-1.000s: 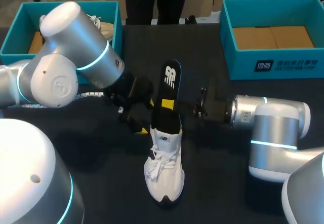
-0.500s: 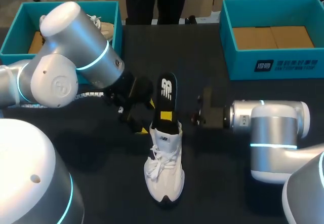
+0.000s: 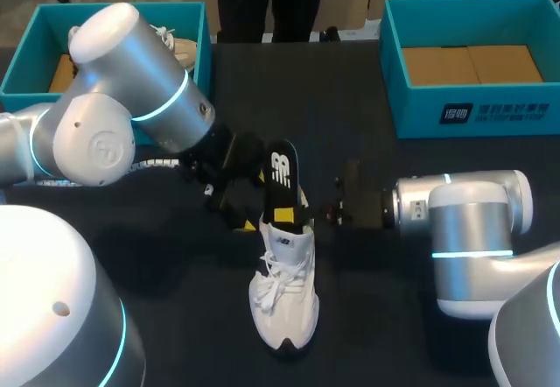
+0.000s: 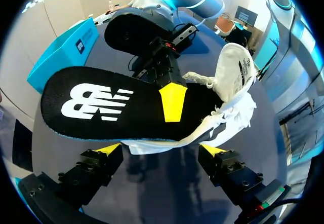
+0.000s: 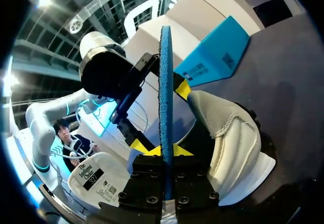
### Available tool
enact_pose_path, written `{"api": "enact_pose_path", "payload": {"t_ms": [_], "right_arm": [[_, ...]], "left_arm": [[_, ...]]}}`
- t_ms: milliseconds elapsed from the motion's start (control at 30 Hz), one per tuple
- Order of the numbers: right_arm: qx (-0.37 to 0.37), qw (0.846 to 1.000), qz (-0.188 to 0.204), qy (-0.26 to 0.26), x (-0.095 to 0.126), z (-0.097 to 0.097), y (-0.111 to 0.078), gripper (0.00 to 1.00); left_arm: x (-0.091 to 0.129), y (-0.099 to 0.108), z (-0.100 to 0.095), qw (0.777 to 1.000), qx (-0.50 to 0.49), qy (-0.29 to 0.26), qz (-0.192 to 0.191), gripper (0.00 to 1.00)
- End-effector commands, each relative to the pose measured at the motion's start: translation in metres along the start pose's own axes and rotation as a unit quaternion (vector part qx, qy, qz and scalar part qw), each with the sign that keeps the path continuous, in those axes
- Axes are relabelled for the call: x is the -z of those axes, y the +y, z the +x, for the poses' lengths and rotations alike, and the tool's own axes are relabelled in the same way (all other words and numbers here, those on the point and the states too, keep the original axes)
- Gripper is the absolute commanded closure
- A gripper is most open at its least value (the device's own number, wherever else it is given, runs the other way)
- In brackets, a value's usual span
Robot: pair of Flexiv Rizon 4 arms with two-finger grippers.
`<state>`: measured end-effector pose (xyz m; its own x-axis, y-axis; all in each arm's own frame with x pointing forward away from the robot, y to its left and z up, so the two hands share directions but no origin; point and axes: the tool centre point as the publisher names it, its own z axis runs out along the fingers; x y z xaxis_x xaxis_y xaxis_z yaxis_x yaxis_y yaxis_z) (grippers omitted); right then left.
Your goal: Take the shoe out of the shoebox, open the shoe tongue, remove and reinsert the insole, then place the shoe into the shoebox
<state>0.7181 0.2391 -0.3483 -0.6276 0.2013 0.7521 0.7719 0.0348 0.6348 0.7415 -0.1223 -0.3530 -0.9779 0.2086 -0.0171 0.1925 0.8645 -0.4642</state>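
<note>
1. Shoe [image 3: 282, 295]: white, laced. It stands on its sole near the middle of the counter [image 3: 376, 326], toe toward the robot and heel away.
2. Insole [image 3: 282, 177]: black with a white logo. Its front end is down inside the shoe's opening. Its heel end rises out of the shoe and leans away from the robot. The right wrist view shows it edge-on [image 5: 165, 82], with a blue rim.
3. Right gripper [image 3: 331, 212]: comes in from the shoe's right side. It is closed on the insole just above the collar, with the yellow tips pressed against both faces [image 5: 163, 150].
4. Left gripper [image 3: 254, 201]: at the shoe's left side, by the heel. In its wrist view [image 4: 161, 150] the heel end and the insole lie just ahead of it. It is open and does not have hold of the shoe.
5. Left shoebox [image 3: 26, 63]: teal, at the far left corner, with a second pale shoe [image 3: 179, 50] inside.
6. Right shoebox [image 3: 472, 116]: teal, at the far right, with its brown cardboard floor showing. It is well apart from the shoe.
</note>
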Motion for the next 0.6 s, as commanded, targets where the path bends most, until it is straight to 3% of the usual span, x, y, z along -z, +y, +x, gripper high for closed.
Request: {"api": "enact_pose_path", "payload": {"t_ms": [33, 100, 167, 467, 600], "right_arm": [[0.008, 1.000, -0.013, 0.000, 0.001, 0.006, -0.003, 0.96], [0.017, 1.000, -0.016, 0.000, 0.001, 0.010, 0.001, 0.78], [0.027, 1.000, -0.017, 0.002, 0.000, 0.014, 0.006, 0.73], [0.056, 0.998, -0.031, 0.006, -0.001, 0.020, 0.025, 0.67], [0.063, 0.997, -0.050, 0.009, 0.000, 0.017, 0.033, 0.77]], "left_arm": [[-0.001, 0.000, 0.000, 1.000, 0.000, -0.001, 0.000, 0.00], [-0.001, 0.000, 0.000, 1.000, 0.000, -0.001, 0.000, 0.00], [-0.001, 0.000, 0.000, 1.000, 0.000, -0.001, 0.000, 0.00], [-0.001, 0.000, 0.000, 1.000, 0.000, -0.001, 0.000, 0.00], [-0.001, 0.000, 0.000, 1.000, 0.000, -0.001, 0.000, 0.00]]}}
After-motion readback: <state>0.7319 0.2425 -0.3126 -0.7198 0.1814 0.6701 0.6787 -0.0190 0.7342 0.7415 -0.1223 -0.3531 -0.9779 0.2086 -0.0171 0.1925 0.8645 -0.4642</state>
